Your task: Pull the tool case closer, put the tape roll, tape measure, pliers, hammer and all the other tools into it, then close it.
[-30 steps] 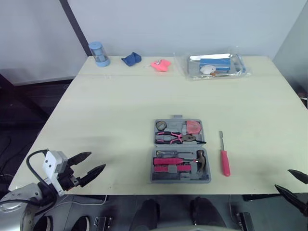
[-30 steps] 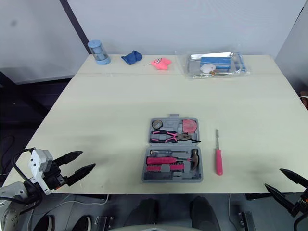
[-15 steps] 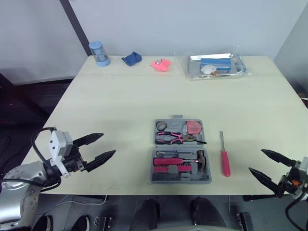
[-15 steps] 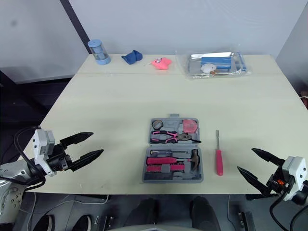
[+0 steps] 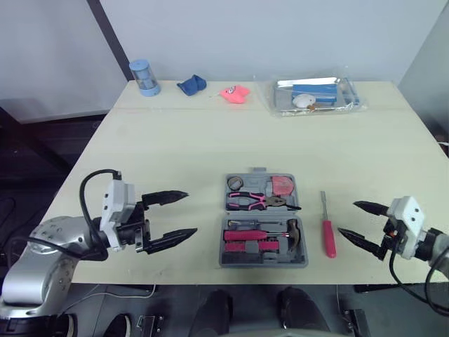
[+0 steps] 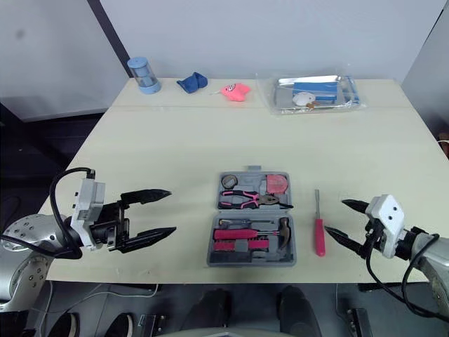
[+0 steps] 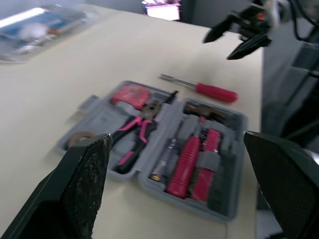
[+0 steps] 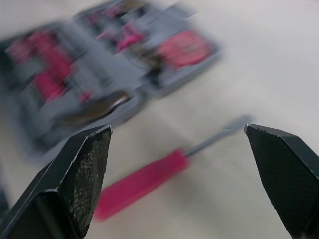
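Bare table surrounds the open tool case; a screwdriver lies just beside it.

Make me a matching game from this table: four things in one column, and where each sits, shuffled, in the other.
Things:
1. screwdriver
2. pliers
3. hammer
4. blue canister

Places:
A. at the far left corner of the table
B. in the far half of the open tool case
C. on the table, just right of the tool case
D. in the near half of the tool case

Pairs: 1-C, 2-B, 3-D, 4-A
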Controlling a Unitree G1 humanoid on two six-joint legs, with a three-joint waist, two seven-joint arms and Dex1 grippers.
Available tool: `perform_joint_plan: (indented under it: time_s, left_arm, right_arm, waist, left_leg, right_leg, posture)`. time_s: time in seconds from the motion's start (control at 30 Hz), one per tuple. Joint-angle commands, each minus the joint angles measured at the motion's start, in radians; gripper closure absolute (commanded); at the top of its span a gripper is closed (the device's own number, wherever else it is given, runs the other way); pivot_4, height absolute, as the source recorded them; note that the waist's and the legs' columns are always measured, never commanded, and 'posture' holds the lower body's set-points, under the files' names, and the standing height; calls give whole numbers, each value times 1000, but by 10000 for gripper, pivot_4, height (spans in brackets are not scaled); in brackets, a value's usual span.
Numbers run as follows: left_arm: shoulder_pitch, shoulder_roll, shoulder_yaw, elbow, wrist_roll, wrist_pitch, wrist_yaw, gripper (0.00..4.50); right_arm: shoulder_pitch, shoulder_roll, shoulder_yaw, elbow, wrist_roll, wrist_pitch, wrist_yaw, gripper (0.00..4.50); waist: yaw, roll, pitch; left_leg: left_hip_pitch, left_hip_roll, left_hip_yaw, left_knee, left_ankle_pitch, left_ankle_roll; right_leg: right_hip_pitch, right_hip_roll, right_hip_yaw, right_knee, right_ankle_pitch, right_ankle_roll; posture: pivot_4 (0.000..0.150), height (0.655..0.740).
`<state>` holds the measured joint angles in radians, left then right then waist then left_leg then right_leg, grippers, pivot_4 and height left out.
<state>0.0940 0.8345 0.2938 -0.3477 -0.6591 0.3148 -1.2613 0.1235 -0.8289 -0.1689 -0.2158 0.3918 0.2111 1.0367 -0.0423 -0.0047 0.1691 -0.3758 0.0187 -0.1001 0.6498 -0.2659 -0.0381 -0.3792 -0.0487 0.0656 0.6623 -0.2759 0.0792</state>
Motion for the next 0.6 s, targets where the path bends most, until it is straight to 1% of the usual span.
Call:
perform_joint_plan:
  time_s: [0.03, 0.2, 0.3, 0.33, 0.43, 0.5, 0.6]
  left_arm:
    - [-18, 17, -18, -17, 13, -42, -38, 487]
    - [-42, 4, -47, -18, 15, -49, -27, 487]
    - [-53, 6, -61, -19, 11, -52, -31, 487]
    - [-58, 7, -64, -18, 10, -52, -33, 487]
    - [-51, 8, -67, -26, 18, -65, -35, 487]
    - [-36, 9, -62, -44, 11, -59, -33, 487]
    - [-19, 18, -60, -68, -2, -46, -41, 487]
  right_arm:
    - [-115, -70, 65, 67, -67, -58, 96, 0]
    - [-313, -142, 213, 246, -196, -225, 260, 0]
    - [-466, -158, 314, 371, -266, -342, 395, 0]
    - [-502, -157, 335, 401, -281, -372, 425, 0]
    - [-666, -135, 449, 535, -382, -561, 534, 0]
    - [-733, -100, 483, 600, -391, -630, 565, 0]
    - [-809, -76, 563, 641, -403, -717, 577, 0]
  waist:
    - [0, 0, 0]
    - [3, 0, 2]
    - [1, 0, 3]
    - [1, 0, 3]
    - [-8, 2, 8]
    - [-11, 1, 9]
    - [-9, 0, 9]
  left_leg:
    - [0, 0, 0, 0, 0, 0]
    - [0, 0, -1, 0, 0, 0]
    - [-1, 0, -1, 0, 0, 0]
    - [-2, 0, -1, 0, 0, 0]
    - [-1, 0, 1, 1, 0, 0]
    - [-1, 1, 1, 1, 0, 0]
    - [-3, 1, -1, 0, 0, 0]
  right_leg:
    - [0, 0, 0, 0, 0, 0]
    - [0, 0, -1, 0, 0, 0]
    - [-1, 0, -1, -1, 0, 0]
    - [-1, 0, -1, -1, 0, 0]
    - [-2, 0, 0, 0, 0, 0]
    - [-2, 0, 0, 0, 0, 0]
    - [-3, 0, -1, 0, 0, 0]
  posture:
    - [1500, 7400]
    - [1500, 7400]
    - [1500, 7400]
    - [1500, 7400]
    - [1500, 7400]
    - [1500, 7400]
    - [1500, 7400]
